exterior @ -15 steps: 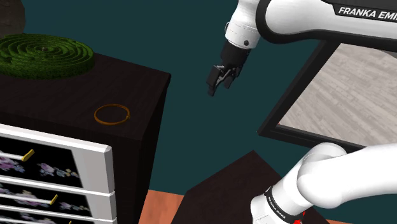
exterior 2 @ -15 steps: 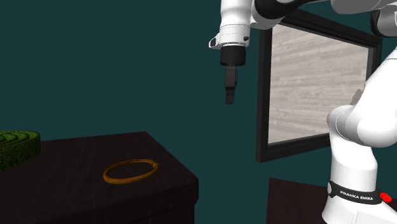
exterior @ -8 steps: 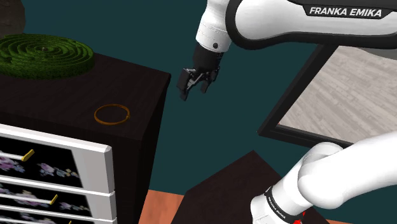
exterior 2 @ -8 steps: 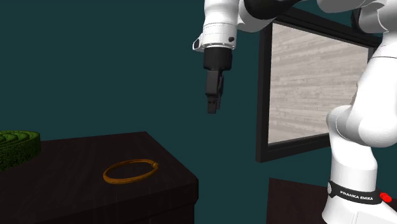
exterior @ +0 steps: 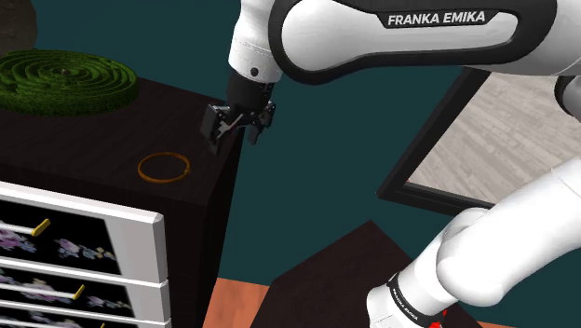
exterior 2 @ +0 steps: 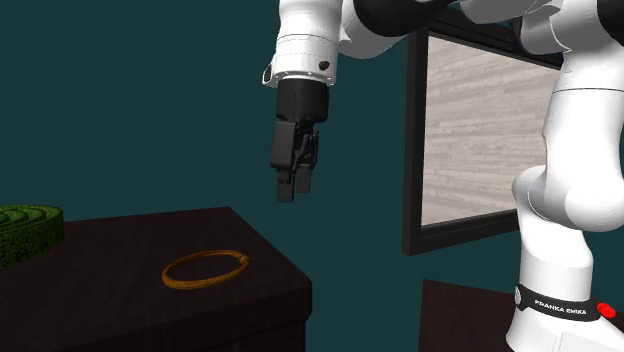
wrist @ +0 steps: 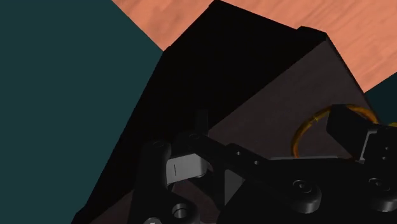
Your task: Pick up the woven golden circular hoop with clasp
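A thin golden hoop (exterior: 164, 168) (exterior 2: 205, 267) lies flat on the dark cabinet top (exterior: 200, 112) (exterior 2: 120, 250), near its front edge. My black gripper (exterior: 233, 138) (exterior 2: 290, 195) hangs in the air above the cabinet's corner, up and to the shoulder view's right of the hoop, not touching it. Its fingers stand apart and hold nothing. In the wrist view part of the hoop (wrist: 304, 129) shows on the cabinet top beside one fingertip (wrist: 347, 124), while the gripper (wrist: 264, 147) looks down over the cabinet's edge.
A round green maze-like piece (exterior: 65, 82) (exterior 2: 28, 230) sits at the cabinet's far end. White drawers with gold handles (exterior: 74, 252) front the cabinet. A dark-framed panel of pale planks (exterior: 503, 140) (exterior 2: 490, 140) leans against the teal wall. The stand (exterior: 344, 270) is at the lower right.
The arm has swung to the shoulder view's left and come lower, bringing the gripper from mid-air by the wall to above the cabinet's corner. The hoop has not moved.
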Controlling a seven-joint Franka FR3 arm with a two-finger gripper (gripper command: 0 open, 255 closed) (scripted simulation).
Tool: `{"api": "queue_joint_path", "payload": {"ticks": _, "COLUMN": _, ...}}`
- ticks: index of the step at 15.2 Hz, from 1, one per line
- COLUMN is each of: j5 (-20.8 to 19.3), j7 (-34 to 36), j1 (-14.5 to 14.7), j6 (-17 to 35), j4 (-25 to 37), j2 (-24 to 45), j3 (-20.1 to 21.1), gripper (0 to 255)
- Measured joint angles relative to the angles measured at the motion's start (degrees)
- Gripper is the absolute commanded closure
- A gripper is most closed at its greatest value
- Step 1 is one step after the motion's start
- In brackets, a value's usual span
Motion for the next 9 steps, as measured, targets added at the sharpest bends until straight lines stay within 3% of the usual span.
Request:
{"api": "queue_joint_path", "payload": {"ticks": 5, "j5": -4.79, "j7": 7.14, "j1": 1.68, "j6": 1.65, "j4": 8.90, "j2": 10.38, "j3": 3.42, "gripper": 0}}
{"api": "queue_joint_path", "payload": {"ticks": 9, "j5": -9.68, "j7": 12.80, "j1": 4.66, "j6": 2.60, "j4": 16.35, "j2": 19.05, "j3": 4.86, "gripper": 0}}
